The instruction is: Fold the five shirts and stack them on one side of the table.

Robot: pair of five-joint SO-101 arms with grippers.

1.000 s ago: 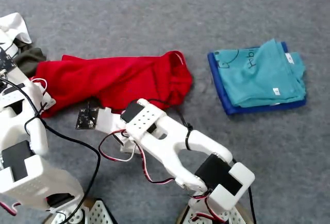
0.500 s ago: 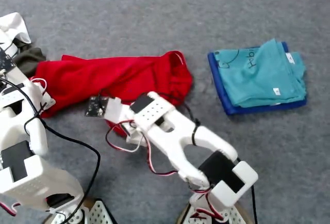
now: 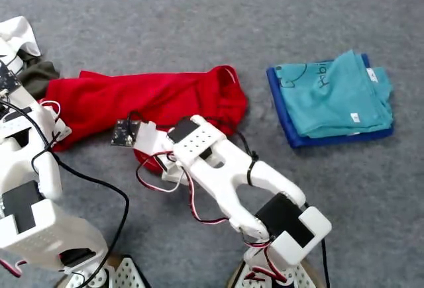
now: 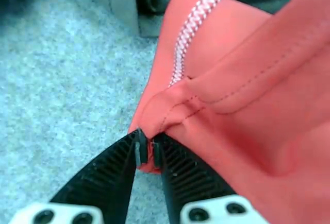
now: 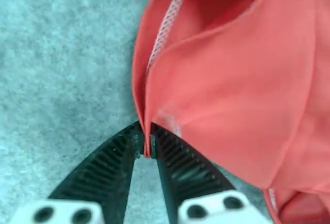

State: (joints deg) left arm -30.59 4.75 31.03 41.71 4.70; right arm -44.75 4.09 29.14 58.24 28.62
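**Item:** red shirt (image 3: 152,99), soft knit cloth, rumpled into a long band across the left-centre of the grey felt-covered table (image 3: 199,30); not yet folded.

**Tools:** the left gripper (image 4: 146,152) has its black ribbed jaws closed to a sliver on a stitched hem corner of the red shirt, at the end nearest the table's left edge. The right gripper (image 5: 146,147) is nipped just as tight on a thin doubled edge of the same shirt, along its near side, beneath the white right arm (image 3: 225,175).

**Hazards, as judged:** both holds sit at the jaw tips and take in little cloth (a hem's thickness, no more), so a quick lift or an uneven pull between the arms would likely let one edge slip free. The shirt is bunched rather than spread, so if drawn up as it lies it may carry a twist into the fold. The loose red wire loops (image 3: 156,179) under the right arm hang just beside the cloth and could catch it.

**Surroundings:** heaped at the left edge are a dark olive garment (image 3: 36,76) and a white garment (image 3: 20,33). The olive one lies close against the red shirt's end and may be dragged along. A folded teal shirt (image 3: 331,93) sits on a folded blue shirt (image 3: 281,112) at the right, well apart. The right arm lies over the shirt's near edge, in the way of a fold toward the front.
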